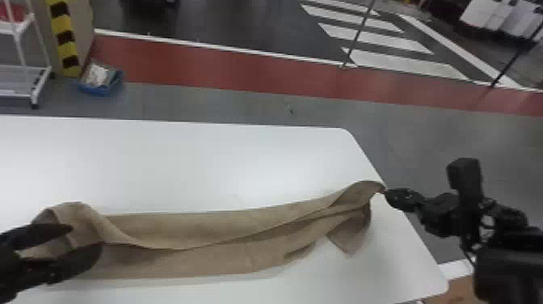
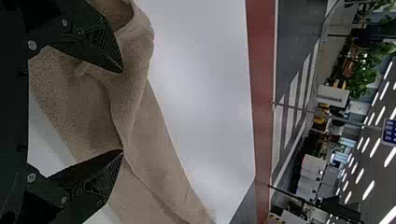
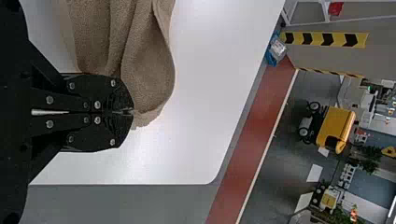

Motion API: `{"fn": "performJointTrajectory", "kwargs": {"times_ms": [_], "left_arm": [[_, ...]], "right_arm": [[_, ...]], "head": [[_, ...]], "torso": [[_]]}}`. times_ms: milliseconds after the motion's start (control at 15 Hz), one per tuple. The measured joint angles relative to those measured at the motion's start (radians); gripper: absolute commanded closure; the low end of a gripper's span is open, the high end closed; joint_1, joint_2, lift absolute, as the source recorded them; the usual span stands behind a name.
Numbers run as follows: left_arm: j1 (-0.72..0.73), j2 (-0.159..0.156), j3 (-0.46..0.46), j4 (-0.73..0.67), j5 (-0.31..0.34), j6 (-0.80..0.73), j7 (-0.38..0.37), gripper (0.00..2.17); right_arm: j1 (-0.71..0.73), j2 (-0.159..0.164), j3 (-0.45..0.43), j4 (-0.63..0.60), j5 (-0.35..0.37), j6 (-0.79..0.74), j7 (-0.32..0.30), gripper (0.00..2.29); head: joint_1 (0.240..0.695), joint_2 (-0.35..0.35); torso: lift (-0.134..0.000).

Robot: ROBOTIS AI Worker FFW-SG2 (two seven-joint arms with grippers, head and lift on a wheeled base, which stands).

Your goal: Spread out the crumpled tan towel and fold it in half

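The tan towel (image 1: 210,230) lies as a long, rumpled strip across the white table, with a fold running along it and a small corner hanging out near its right end. At that right end my right gripper (image 1: 386,192) is closed on the towel's edge, which is slightly raised; in the right wrist view the gripper (image 3: 133,112) pinches the towel (image 3: 144,60). Over the left end stands my left gripper (image 1: 87,236), fingers apart. In the left wrist view the towel (image 2: 135,93) shows between and beyond the spread fingers of the gripper (image 2: 123,111).
The white table (image 1: 202,161) has its right edge just beside the right gripper. On the floor beyond are a blue box (image 1: 99,83) and a white rack (image 1: 24,68) at the far left.
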Motion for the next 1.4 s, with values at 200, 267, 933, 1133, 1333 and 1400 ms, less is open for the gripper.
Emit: {"fn": "performJointTrajectory", "kwargs": {"times_ms": [200, 267, 933, 1133, 1333, 1400], "left_arm": [[-0.041, 0.003, -0.06, 0.096, -0.015, -0.007, 0.008, 0.33], [-0.054, 0.003, -0.087, 0.115, -0.028, -0.012, 0.014, 0.33], [-0.084, -0.003, -0.167, 0.131, -0.061, -0.129, 0.07, 0.33], [0.022, 0.002, -0.169, 0.011, -0.16, -0.111, 0.143, 0.33], [0.102, 0.002, -0.251, -0.025, -0.229, -0.109, 0.338, 0.33], [0.12, 0.003, -0.293, -0.025, -0.257, -0.109, 0.408, 0.33]], "right_arm": [[0.005, -0.001, -0.006, -0.007, 0.001, 0.002, 0.003, 1.21], [0.008, -0.002, -0.011, -0.009, -0.001, 0.003, 0.004, 1.21], [0.018, -0.001, -0.026, 0.002, -0.01, -0.01, 0.001, 1.21], [0.013, -0.002, -0.023, 0.024, -0.014, -0.032, -0.002, 1.21], [0.006, 0.004, -0.008, 0.034, -0.01, -0.037, -0.004, 1.21], [0.006, 0.005, -0.008, 0.035, -0.008, -0.036, -0.004, 1.21]], "head": [[0.695, -0.35], [0.695, -0.35], [0.695, -0.35], [0.695, -0.35], [0.695, -0.35], [0.695, -0.35]], "torso": [[-0.12], [-0.12], [-0.12], [-0.12], [-0.12], [-0.12]]}}
